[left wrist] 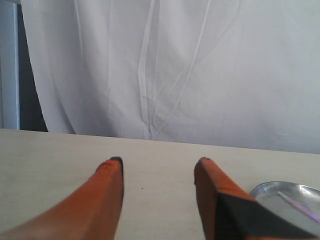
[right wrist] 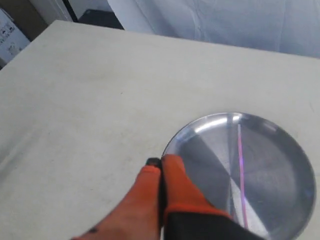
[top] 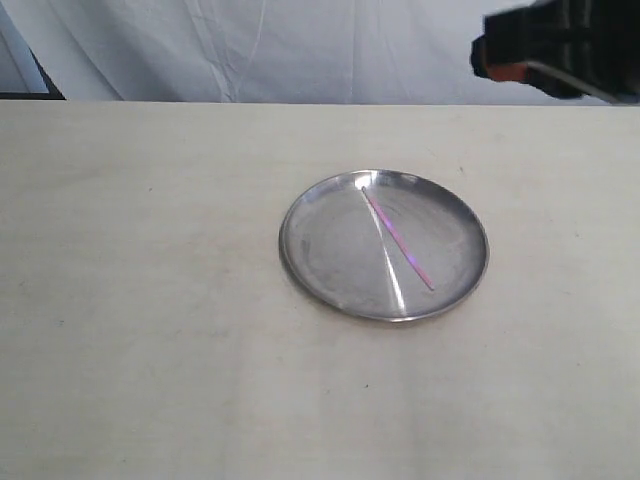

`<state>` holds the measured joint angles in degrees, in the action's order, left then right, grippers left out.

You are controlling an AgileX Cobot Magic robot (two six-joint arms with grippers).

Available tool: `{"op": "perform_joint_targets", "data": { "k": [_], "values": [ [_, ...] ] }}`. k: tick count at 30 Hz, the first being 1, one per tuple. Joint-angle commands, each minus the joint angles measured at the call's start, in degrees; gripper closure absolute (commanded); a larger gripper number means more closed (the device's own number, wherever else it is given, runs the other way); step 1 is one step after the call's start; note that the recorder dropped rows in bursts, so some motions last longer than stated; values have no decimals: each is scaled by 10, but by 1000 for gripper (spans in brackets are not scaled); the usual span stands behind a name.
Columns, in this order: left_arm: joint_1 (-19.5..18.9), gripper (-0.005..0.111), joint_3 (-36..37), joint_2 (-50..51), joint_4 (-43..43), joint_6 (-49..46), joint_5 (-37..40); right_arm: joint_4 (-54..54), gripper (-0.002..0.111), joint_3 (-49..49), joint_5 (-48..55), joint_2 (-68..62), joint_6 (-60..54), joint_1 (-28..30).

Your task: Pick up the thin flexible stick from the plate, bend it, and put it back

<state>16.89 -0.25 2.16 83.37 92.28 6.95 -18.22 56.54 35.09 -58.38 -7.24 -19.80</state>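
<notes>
The round shiny silver plate (top: 330, 250) lies on the table right of centre. Across its right half lies the thin pink stick (top: 398, 240), straight and slanting. The right wrist view looks down on the plate (right wrist: 280, 165) and the stick (right wrist: 241, 165), with my right gripper (right wrist: 159, 164) shut, empty, high over the plate's rim. In the exterior view only part of that arm (top: 560, 50) shows at the top right. My left gripper (left wrist: 157, 165) is open over bare table, well away from the plate (left wrist: 272, 192), where the stick (left wrist: 300, 204) is seen.
A pale beige table (top: 150, 300) fills the exterior view. A white cloth (top: 250, 50) hangs behind its far edge. A dark gap (top: 40, 80) shows at the back left corner.
</notes>
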Motion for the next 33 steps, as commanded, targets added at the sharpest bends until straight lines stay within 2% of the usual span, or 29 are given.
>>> {"op": "perform_joint_targets", "data": {
  "k": [1, 9, 13, 19, 26, 33],
  "values": [
    [3, 62, 2, -1, 0, 0, -1, 32, 109, -154, -121, 141, -4, -9],
    [3, 62, 2, -1, 2, 0, -1, 39, 109, -467, -355, 403, -6, -9],
    [3, 62, 2, -1, 2, 0, -1, 36, 109, -554, -392, 502, -6, -2],
    [3, 62, 2, -1, 2, 0, -1, 32, 109, -565, -368, 584, -4, 49],
    [3, 62, 2, -1, 2, 0, -1, 34, 109, -565, -365, 584, -4, 107],
    [3, 62, 2, -1, 2, 0, -2, 34, 109, -565, -365, 584, -4, 112]
  ]
}}
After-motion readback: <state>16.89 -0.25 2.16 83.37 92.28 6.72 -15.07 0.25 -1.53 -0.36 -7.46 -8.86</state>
